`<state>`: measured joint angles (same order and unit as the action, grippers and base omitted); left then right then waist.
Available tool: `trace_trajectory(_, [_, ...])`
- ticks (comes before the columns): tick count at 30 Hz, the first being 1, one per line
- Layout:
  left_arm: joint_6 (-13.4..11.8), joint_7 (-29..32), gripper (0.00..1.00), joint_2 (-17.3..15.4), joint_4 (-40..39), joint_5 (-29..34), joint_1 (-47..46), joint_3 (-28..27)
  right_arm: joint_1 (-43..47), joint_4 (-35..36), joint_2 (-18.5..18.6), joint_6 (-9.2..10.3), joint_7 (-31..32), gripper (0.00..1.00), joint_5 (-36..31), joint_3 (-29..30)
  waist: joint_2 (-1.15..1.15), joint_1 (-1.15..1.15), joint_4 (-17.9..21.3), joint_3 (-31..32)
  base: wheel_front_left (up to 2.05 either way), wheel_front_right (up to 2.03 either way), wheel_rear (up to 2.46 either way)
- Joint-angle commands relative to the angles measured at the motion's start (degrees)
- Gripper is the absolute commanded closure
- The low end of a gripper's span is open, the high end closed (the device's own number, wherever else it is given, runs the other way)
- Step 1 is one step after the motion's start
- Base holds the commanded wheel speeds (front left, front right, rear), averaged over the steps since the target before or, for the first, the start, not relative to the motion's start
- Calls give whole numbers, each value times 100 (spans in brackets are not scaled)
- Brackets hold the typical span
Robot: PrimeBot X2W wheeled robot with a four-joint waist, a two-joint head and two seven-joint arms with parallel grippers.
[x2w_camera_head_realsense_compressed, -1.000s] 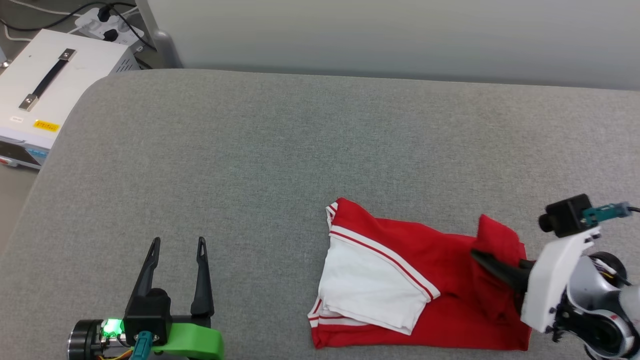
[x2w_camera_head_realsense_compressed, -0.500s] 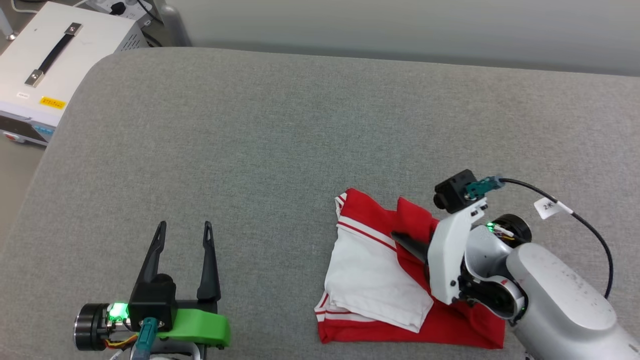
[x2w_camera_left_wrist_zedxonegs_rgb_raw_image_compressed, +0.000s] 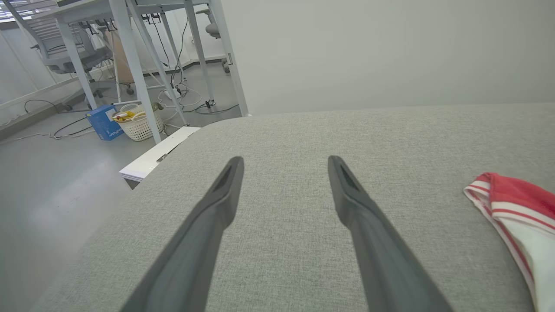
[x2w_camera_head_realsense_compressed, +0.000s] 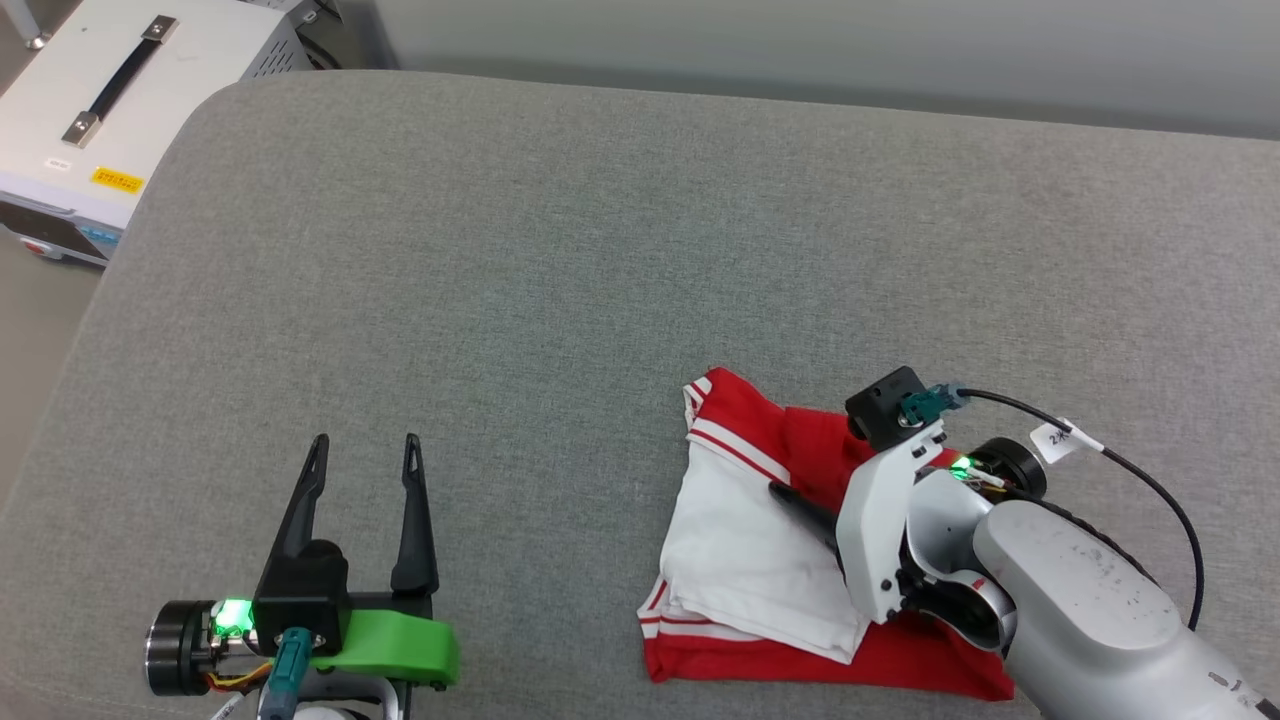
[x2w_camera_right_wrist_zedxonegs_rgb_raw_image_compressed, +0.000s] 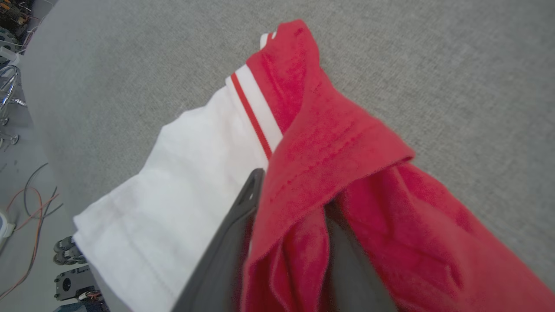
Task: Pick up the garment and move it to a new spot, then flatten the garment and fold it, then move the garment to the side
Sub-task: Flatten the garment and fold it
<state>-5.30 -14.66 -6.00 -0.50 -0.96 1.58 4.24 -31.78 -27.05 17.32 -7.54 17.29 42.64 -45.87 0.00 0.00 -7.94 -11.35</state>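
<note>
Resting in garment (x2w_camera_head_realsense_compressed: 740, 560) folds, right hand (x2w_camera_head_realsense_compressed: 790, 497), grip unclear, left hand (x2w_camera_head_realsense_compressed: 365, 445) fingers apart

I count one red-and-white jersey garment (x2w_camera_head_realsense_compressed: 740, 560), one grey fabric worktop (x2w_camera_head_realsense_compressed: 600, 250), one white case (x2w_camera_head_realsense_compressed: 190, 70) with a black handle, one white basket (x2w_camera_left_wrist_zedxonegs_rgb_raw_image_compressed: 138, 126), one blue box (x2w_camera_left_wrist_zedxonegs_rgb_raw_image_compressed: 102, 124), and two dark-fingered end effectors: left end effector (x2w_camera_head_realsense_compressed: 365, 442), right end effector (x2w_camera_head_realsense_compressed: 787, 494).

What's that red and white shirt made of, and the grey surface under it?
The garment looks like soft knit fabric, perhaps cotton or polyester: matte, fuzzy, limp folds, stitched hem. The grey surface looks like woven upholstery cloth: matte, fine heathered weave, rounded padded-looking edge.
</note>
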Motion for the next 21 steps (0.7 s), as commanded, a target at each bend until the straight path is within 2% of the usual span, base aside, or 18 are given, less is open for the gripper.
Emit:
trace_trajectory(1, [-28, -34, 0, -4, 15, 49, -57, -25, -72, -20, 100, 5, -167, 0, -69, -63, 0, 0, 48, 49, 0, 0, 0])
trace_trajectory(7, [-55, -34, 0, -49, 10, 76, 10, -37, -63, 376, 469, 5, -995, 0, -495, 16, 0, 0, 190, 240, 0, 0, 0])
trace_trajectory(11, [-76, -34, 0, -83, -15, 71, 88, -60, 181, 840, 671, 5, -1348, 0, -688, 473, 0, 0, 304, 365, 0, 0, 0])
trace_trajectory(15, [-92, -34, 0, -102, -57, 74, 158, -58, 546, 1172, 732, 5, -1917, 0, -1171, 1389, 0, 0, 407, 461, 0, 0, 0])
trace_trajectory(19, [-80, -34, 0, -125, -80, 75, 215, -30, 1051, 1364, 474, 5, -2530, 0, -1877, 2508, 0, 0, 498, 541, 0, 0, 0])
trace_trajectory(21, [-61, -34, 0, -140, -84, 69, 214, -13, 1318, 1471, 298, 5, -2811, 0, -2438, 3061, 0, 0, 531, 572, 0, 0, 0])
